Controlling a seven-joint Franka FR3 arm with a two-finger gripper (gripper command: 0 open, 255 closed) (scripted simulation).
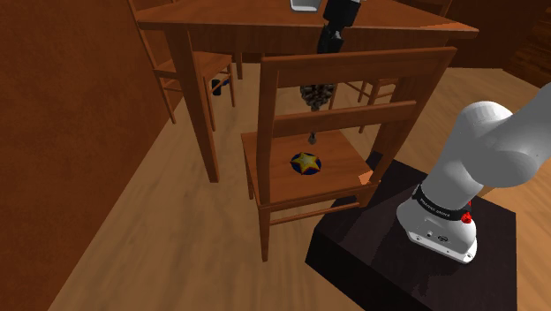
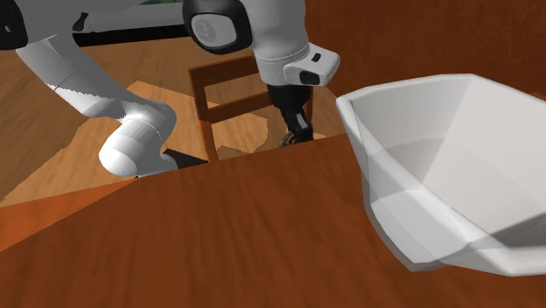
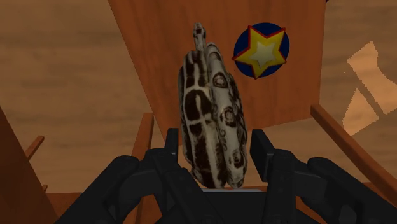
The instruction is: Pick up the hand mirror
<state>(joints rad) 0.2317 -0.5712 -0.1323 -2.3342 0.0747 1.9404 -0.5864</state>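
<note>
Chair (image 1: 269,172) stands mid-frame in the shoulder view, seat directly under the claw (image 3: 216,141). Mirror (image 3: 213,114) appears clear of that seat, long axis running straight out from the claw, handle tip toward the seat. Claw is clamped on the mirror's head, edge-on between both fingers.

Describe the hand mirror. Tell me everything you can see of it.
The mirror is cream with dark brown animal-print blotches and is seen edge-on: a thick oval head tapering to a short, thin handle. The gripper clasps the head between its black fingers, with the handle pointing away from the hand, down toward the chair seat. It hangs in the air above the seat, near a blue disc with a yellow star. No glass face shows.
</note>
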